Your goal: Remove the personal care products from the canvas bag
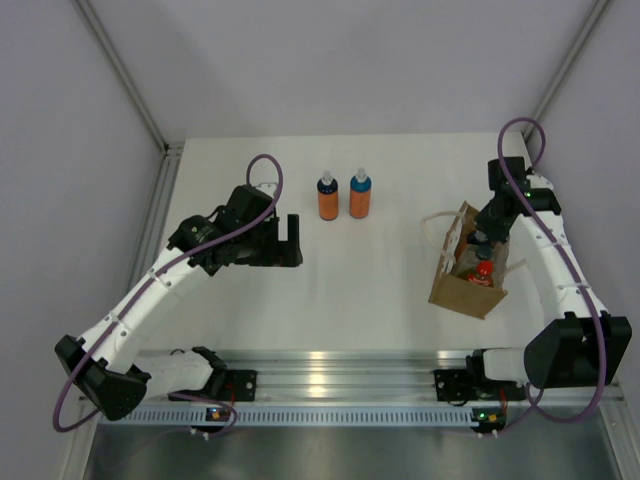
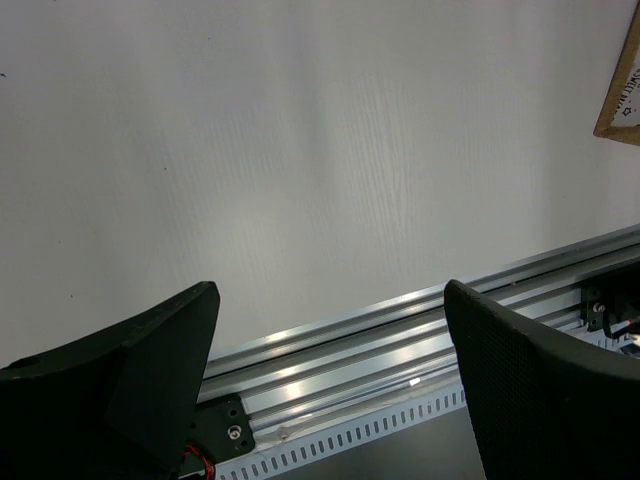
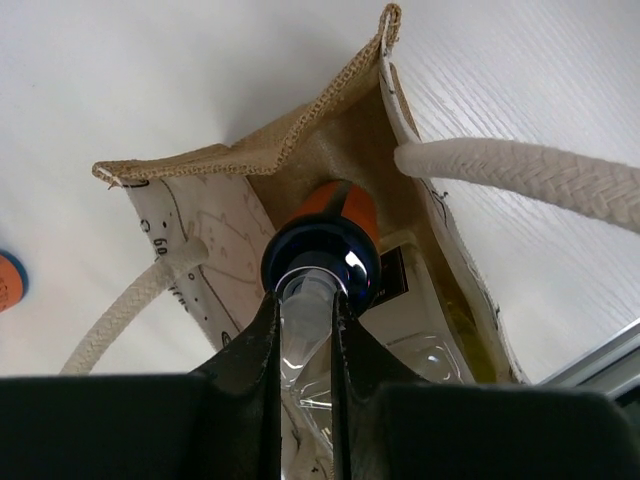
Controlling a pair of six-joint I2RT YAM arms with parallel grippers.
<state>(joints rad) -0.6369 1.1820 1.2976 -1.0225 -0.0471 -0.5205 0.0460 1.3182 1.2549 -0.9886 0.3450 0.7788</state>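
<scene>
The tan canvas bag [image 1: 467, 270] stands at the right of the table with white loop handles [image 3: 520, 170]. My right gripper [image 1: 484, 243] reaches into its mouth. In the right wrist view the gripper [image 3: 305, 300] is shut on the clear nozzle of an orange bottle with a dark cap [image 3: 320, 245], which is still inside the bag [image 3: 200, 160]. A red cap [image 1: 483, 268] shows in the bag, and a clear greyish bottle [image 3: 430, 355] lies beneath. Two orange bottles stand on the table, one dark-blue capped [image 1: 327, 196] and one light-blue capped [image 1: 360, 194]. My left gripper [image 1: 290, 240] is open and empty over the table.
The aluminium rail [image 2: 400, 340] runs along the near table edge below my left gripper [image 2: 330, 345]. A corner of the bag [image 2: 625, 90] shows at the far right of the left wrist view. Grey walls enclose the table.
</scene>
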